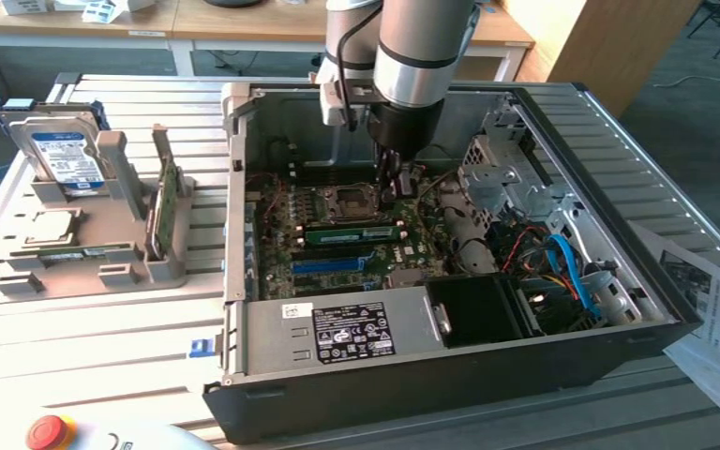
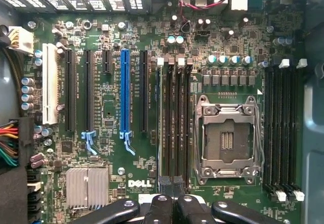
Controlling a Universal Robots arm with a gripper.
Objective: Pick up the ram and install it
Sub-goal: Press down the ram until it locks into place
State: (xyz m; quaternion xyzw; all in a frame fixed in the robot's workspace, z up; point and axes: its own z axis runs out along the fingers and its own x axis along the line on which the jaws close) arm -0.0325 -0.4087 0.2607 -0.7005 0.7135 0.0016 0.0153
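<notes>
Inside the computer case (image 1: 460, 366), the closed gripper (image 1: 392, 187) hovers near the ram (image 1: 352, 232)

"DELL" in white print on the motherboard (image 2: 139, 183), with a small line under it too tiny to read. White lettering runs beside the expansion slots (image 2: 124, 92) and memory slots (image 2: 174, 107), not legible. Power supply (image 1: 335, 328) has a black sticker with white certification marks and a small white barcode sticker, text unreadable. Hard drive (image 1: 60, 155) in the stand at the exterior view's left has a blue-white label, print not legible. Printed paper sheets (image 1: 711, 291) at the exterior view's right, text unreadable.
</notes>
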